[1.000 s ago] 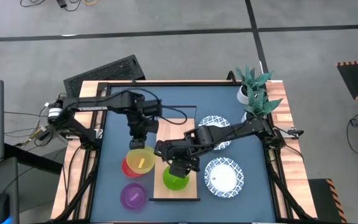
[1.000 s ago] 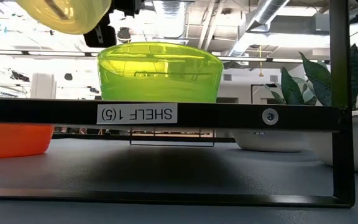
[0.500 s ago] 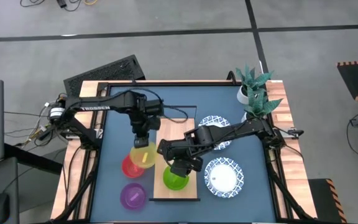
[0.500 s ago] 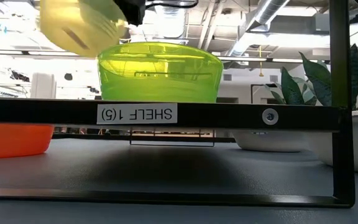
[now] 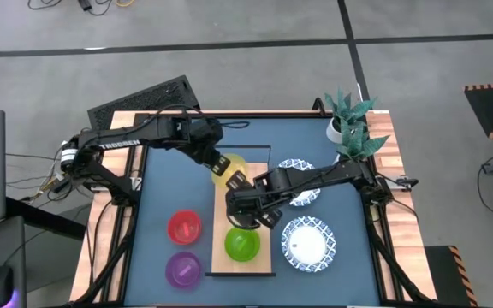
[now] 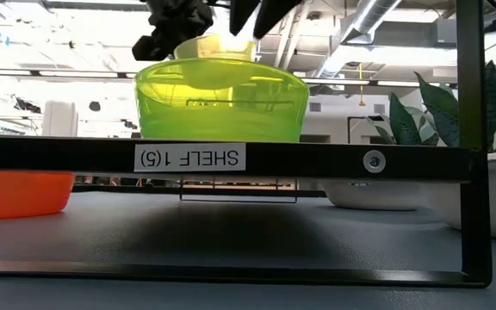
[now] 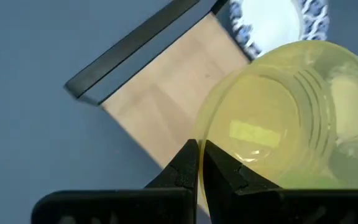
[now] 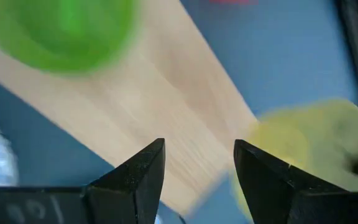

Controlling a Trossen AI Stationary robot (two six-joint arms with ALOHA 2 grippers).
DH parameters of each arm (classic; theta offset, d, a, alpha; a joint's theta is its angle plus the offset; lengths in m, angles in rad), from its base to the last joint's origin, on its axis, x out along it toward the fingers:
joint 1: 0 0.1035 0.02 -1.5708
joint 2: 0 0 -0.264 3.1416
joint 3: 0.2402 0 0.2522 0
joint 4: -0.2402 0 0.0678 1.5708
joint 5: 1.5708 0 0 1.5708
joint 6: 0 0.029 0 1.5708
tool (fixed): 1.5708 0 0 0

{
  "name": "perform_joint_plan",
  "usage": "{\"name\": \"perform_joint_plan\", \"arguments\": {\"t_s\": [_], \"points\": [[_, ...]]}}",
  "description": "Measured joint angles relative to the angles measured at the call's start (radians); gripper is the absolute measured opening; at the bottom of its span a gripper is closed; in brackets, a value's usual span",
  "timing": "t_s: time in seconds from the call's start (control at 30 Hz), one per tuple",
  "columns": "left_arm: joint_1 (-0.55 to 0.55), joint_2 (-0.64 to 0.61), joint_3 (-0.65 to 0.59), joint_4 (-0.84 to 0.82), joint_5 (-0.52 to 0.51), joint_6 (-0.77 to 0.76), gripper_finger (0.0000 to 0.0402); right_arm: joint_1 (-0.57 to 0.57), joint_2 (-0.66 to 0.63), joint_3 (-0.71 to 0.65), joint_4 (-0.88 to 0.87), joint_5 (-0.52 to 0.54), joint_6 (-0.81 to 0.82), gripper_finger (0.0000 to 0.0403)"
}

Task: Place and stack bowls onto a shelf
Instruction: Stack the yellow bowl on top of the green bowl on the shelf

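Currently the yellow bowl [image 5: 229, 168] hangs above the far half of the shelf [image 5: 248, 195], its rim clamped in my left gripper [image 7: 199, 163]. On the shelf's near end sits the green bowl [image 5: 242, 244]. My right gripper [image 8: 197, 167] hovers over the shelf, fingers spread and empty.

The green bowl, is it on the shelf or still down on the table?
On the shelf. The green bowl stands upright on the light-wood shelf, above the "SHELF 1(5)" label in the low view, with no gripper holding it.

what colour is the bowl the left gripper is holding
Translucent yellow bowl, clearest in the left wrist view.
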Motion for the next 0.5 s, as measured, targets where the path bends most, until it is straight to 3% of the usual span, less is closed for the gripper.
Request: {"name": "perform_joint_plan", "arguments": {"t_s": [0.17,0.37,0.5], "points": [[0.003,-0.001,0.0,0.011,-0.007,-0.006,0.0,-0.001,0.0,0.0,-0.019,0.059,-0.013,0.0217],[0.004,-0.001,0.0,-0.014,0.078,-0.015,0.0,0.023,0.0,0.0,-0.031,0.137,-0.026,0.0217],[-0.003,-0.002,0.0,-0.02,0.083,-0.004,0.0,0.045,-0.001,0.0,-0.032,0.179,-0.03,0.0217]]}}
